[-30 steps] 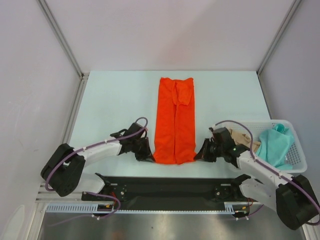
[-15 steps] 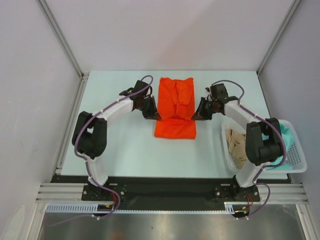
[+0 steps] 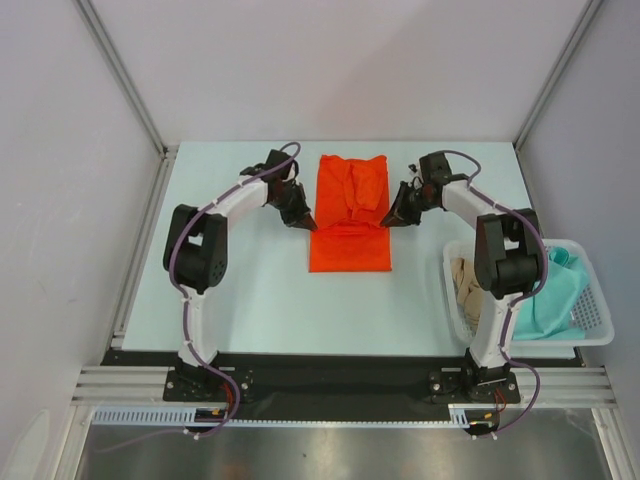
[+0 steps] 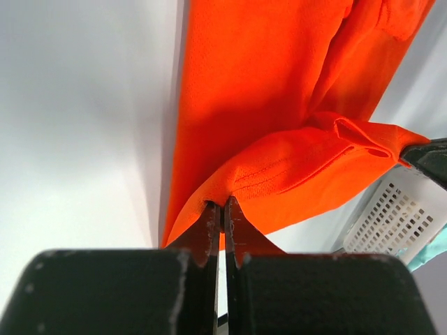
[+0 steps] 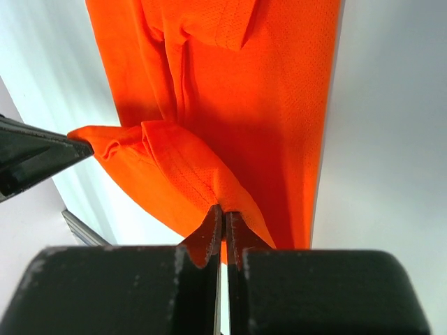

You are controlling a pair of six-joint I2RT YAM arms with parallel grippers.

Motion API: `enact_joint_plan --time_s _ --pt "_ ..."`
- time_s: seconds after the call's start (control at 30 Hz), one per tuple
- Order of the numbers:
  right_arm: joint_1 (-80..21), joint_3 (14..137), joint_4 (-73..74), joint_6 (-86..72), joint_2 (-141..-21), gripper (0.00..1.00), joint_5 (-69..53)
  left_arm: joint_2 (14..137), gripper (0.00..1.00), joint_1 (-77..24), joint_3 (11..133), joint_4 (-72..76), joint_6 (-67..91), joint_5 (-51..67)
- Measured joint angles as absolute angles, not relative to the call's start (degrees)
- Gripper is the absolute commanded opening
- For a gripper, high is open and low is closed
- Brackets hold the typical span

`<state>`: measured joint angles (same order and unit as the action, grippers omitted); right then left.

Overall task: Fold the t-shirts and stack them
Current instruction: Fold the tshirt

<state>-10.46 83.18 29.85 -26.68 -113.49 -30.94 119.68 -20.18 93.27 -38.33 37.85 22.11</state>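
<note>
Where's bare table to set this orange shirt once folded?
Bare table: the strip between the orange shirt and the near edge, plus the left side. Crowded: the basket on the right; left gripper and right gripper pinching the shirt mid-table.

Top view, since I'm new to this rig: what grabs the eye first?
The orange-red t-shirt at the centre, its held end doubled over itself. The left gripper and right gripper pinch that end's corners, one each side. At the right edge a white basket holds a teal-green shirt and a beige shirt.
</note>
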Motion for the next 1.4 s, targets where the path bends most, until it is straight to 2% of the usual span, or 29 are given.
enact_joint_plan --time_s 0.53,0.77,0.83,0.93,0.97,1.0,1.03,1.13,1.3,1.33,1.4 --pt "-8.8 87.8 30.7 -26.7 -116.0 0.0 -31.6 123.5 0.01 -19.3 100.3 -38.2 37.8 25.7" --pt "-8.8 91.0 31.4 -26.7 -119.6 0.02 -32.2 126.3 0.08 -18.7 101.7 -37.9 39.0 26.2" --pt "-8.8 91.0 31.5 -26.7 -120.4 0.07 -32.4 127.3 0.11 -18.5 102.3 -38.0 39.1 26.2" --pt "-8.7 91.4 31.9 -26.7 -121.4 0.19 -32.3 128.6 0.26 -18.3 103.7 -38.4 39.0 26.0" --pt "-8.6 91.8 32.3 -26.4 -122.0 0.22 -32.0 129.1 0.28 -18.3 104.6 -39.0 38.8 25.5" --pt "-8.5 92.7 33.2 -26.2 -122.5 0.3 -31.5 129.5 0.31 -18.3 105.8 -40.0 38.5 24.7" --pt "-8.4 94.0 34.3 -25.7 -123.2 0.33 -30.7 129.8 0.37 -18.2 107.3 -41.3 38.2 23.4" --pt "-8.6 99.7 39.1 -23.2 -124.5 0.45 -25.6 129.8 0.46 -18.2 112.7 -45.4 35.8 18.6" --pt "-10.7 103.9 43.2 -19.7 -121.9 0.49 -15.9 123.5 0.42 -18.7 112.6 -46.8 31.7 12.0" --pt "-11.9 103.5 43.8 -19.4 -120.9 0.49 -14.1 121.2 0.35 -19.0 110.8 -46.5 31.1 11.7" --pt "-14.7 101.4 43.5 -19.4 -118.7 0.46 -11.5 115.9 0.29 -20.1 104.9 -44.1 30.3 11.7"
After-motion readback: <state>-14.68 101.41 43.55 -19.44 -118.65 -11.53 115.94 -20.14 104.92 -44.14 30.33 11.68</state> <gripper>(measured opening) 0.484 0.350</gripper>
